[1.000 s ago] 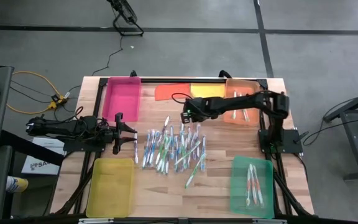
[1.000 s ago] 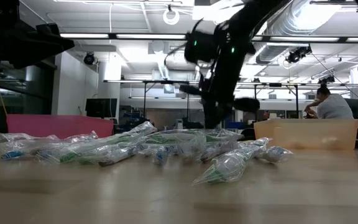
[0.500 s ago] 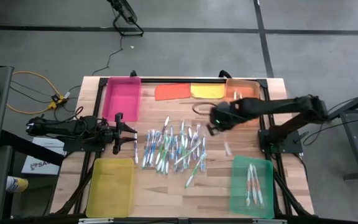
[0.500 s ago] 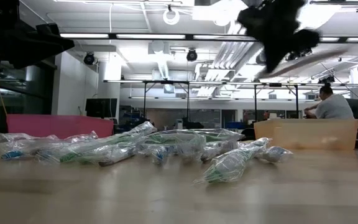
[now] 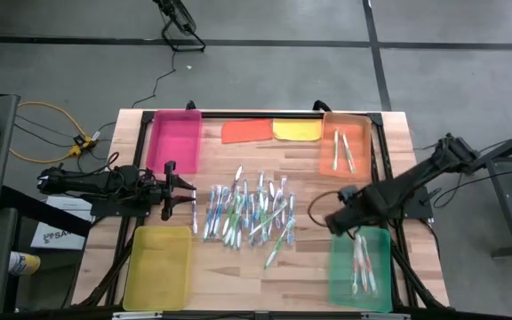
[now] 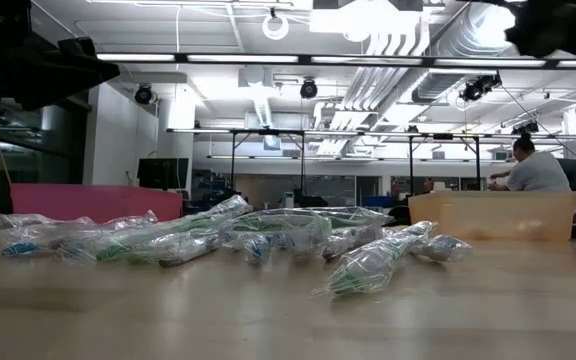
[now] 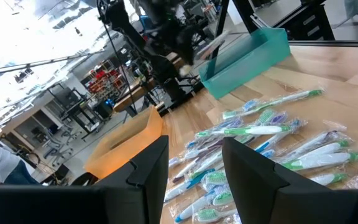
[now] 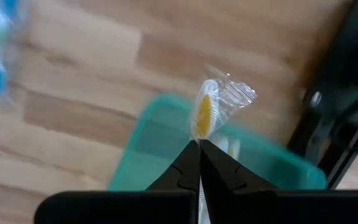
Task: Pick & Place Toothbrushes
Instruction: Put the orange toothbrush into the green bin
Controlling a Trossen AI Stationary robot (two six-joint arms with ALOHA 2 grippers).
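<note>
one wrapped orange toothbrush [image 8: 205,112] pinched in the right gripper [image 8: 199,146] above the green tray [image 8: 151,149]; left gripper [image 5: 189,190] part-open, empty.

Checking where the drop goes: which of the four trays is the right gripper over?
The green tray, at the table's front right corner; the right gripper, shut on a wrapped orange toothbrush, hangs at its far edge.

Robotics lab or workshop: exposed ceiling ducts [image 6: 408,60], strip lights, equipment racks [image 6: 268,160], concrete floor [image 5: 265,71].
</note>
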